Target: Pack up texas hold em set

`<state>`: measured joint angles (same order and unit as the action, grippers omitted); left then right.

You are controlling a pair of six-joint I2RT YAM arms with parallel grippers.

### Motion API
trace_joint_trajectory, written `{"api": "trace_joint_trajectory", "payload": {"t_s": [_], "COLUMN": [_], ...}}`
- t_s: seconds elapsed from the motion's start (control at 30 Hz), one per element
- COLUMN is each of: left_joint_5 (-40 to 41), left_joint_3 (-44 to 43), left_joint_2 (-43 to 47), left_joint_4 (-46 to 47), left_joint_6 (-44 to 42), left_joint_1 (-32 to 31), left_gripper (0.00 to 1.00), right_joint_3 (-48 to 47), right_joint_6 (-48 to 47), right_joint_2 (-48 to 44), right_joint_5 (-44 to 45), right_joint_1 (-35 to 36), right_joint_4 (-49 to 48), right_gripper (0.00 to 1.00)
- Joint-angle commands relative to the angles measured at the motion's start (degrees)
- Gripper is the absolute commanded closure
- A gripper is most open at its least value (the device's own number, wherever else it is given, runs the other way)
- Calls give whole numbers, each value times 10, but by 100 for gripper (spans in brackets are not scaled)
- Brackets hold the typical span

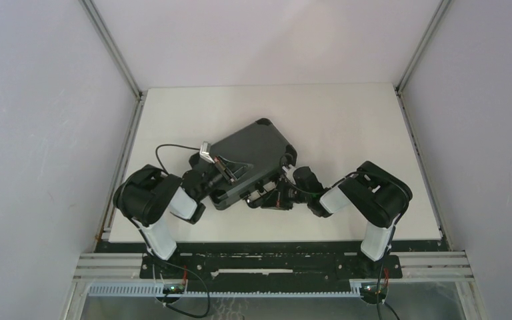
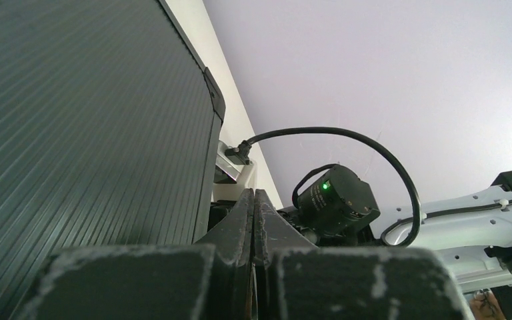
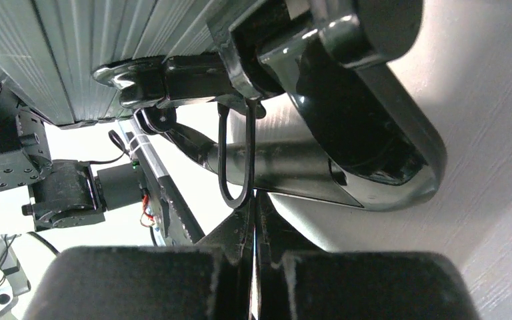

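While I was watching the feeds, the black briefcase (image 1: 253, 150) sat lid-down-shut in the middle of the white table (image 1: 347, 120), turned at an angle so one corner pointed away from the arms. No chips, cards or buttons were showing anywhere, just the closed case. My left fingers (image 1: 237, 169) reached over the near-left part of the lid, and on the left wrist cam they were pressed flat together with nothing between them, the ribbed lid (image 2: 73, 133) filling the frame right beside them; honestly couldn't tell if they were touching it. The right arm's wrist motor (image 2: 337, 197) with its green light showed just past them. My right fingers (image 1: 267, 199) were down at the near edge of the case, also squeezed closed on nothing, tips sitting just under a thin wire loop (image 3: 222, 160) next to the glossy carry handle (image 3: 367, 133).
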<state>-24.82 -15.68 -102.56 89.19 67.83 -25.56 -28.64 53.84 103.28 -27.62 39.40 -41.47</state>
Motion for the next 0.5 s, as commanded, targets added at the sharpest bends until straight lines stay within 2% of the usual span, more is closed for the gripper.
{"api": "trace_joint_trajectory", "payload": {"t_s": [0.0,0.47], "left_joint_5": [-77,-78], "left_joint_3": [96,92], "left_joint_2": [-80,-92], "left_joint_4": [-100,-100], "left_joint_6": [-44,-43], "left_joint_1": [-4,0], "left_gripper": [100,100], "right_joint_3": [-90,-136], "right_joint_6": [-27,-76], "right_joint_2": [-27,-60], "right_joint_5": [92,63], "right_joint_1": [-32,-36], "right_joint_4": [-117,-64], "right_gripper": [100,100]}}
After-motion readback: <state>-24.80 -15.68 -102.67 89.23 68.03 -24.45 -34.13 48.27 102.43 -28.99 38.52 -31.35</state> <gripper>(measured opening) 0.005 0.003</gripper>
